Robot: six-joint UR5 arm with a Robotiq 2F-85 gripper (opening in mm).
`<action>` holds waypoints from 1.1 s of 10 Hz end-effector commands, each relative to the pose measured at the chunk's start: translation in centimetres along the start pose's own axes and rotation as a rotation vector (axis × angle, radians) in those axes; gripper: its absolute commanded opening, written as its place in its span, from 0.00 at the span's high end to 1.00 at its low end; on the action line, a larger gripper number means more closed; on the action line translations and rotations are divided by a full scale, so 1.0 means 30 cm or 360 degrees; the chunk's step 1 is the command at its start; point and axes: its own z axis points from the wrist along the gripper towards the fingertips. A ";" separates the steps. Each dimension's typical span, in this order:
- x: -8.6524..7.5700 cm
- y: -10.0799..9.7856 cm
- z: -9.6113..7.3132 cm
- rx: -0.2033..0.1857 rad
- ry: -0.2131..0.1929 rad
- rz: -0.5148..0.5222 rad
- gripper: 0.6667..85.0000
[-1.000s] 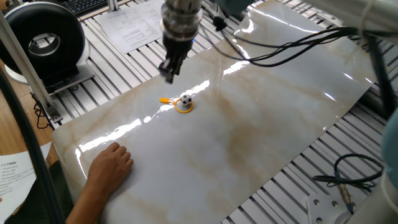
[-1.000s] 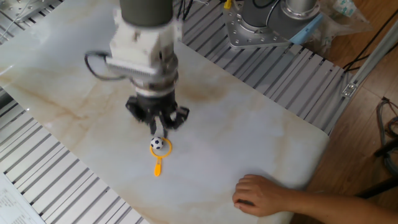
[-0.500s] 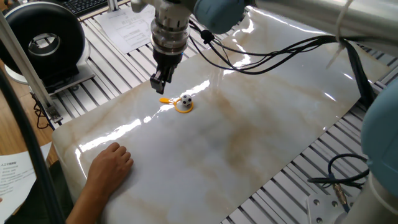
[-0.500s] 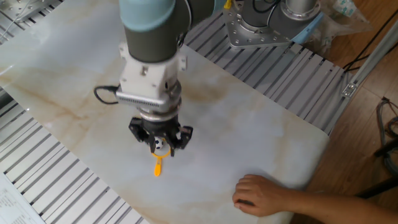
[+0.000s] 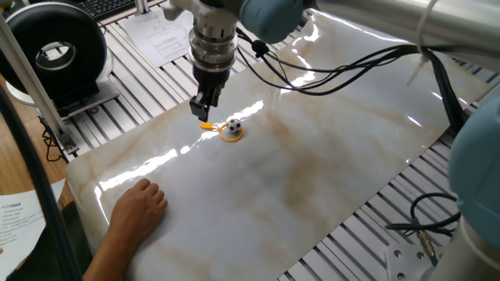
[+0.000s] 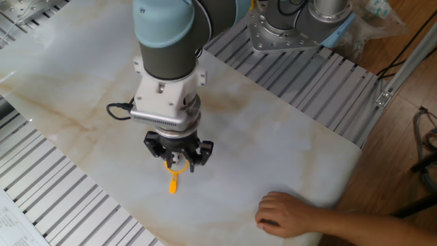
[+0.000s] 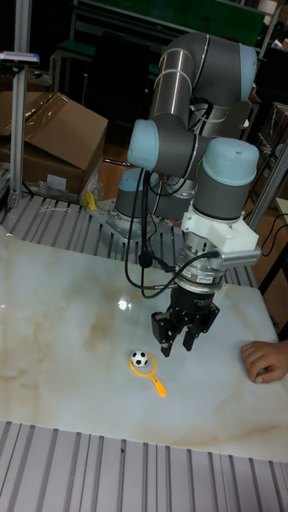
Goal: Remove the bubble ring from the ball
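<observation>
My bench (image 5: 328, 179) is glossy marble-patterned board on slatted aluminium, cardboard boxes (image 7: 48, 140) behind. The bubble ring (image 7: 146, 370) lies flat around the ball (image 7: 140, 358); its handle runs toward the near slatted edge. My tool (image 7: 177, 346), fingers apart, hovers over the handle.

Two fixed cameras are looking down at the glossy marbled white tabletop (image 5: 312, 172) from opposite sides; the tall one is facing it from above, all sharing the area below the jaws.
</observation>
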 end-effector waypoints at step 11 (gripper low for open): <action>-0.025 -0.078 0.277 0.0029 -0.0044 -0.0080 0.48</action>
